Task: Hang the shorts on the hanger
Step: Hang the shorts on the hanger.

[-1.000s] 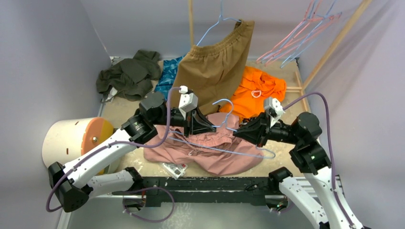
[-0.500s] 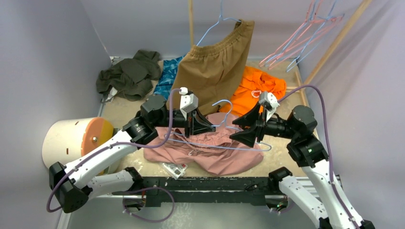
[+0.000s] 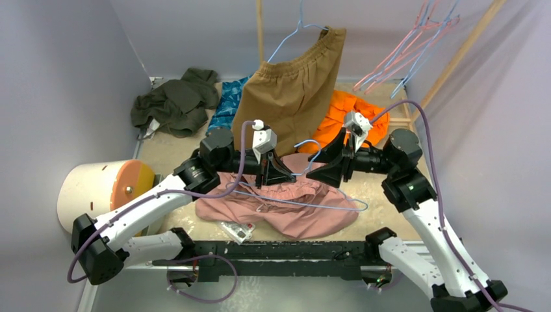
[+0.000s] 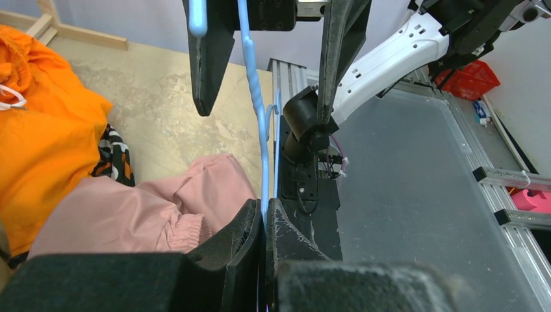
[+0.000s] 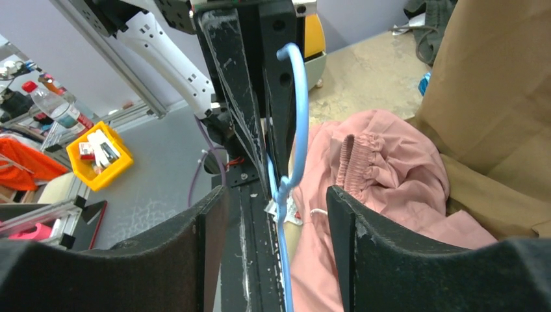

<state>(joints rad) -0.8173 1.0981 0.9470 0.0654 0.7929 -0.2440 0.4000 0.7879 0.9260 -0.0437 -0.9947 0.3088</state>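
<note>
Right hand (image 3: pixel 316 174) has released; hanger (image 3: pixel 312 204) spans left-right, hook pointing rearward.

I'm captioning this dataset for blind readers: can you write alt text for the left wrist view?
The left gripper, jaws shut, pinches the thin light-blue hanger, whose wire runs up between the right gripper's open jaws. At lower left, the pink shorts lie crumpled on the table beside an orange garment.
</note>
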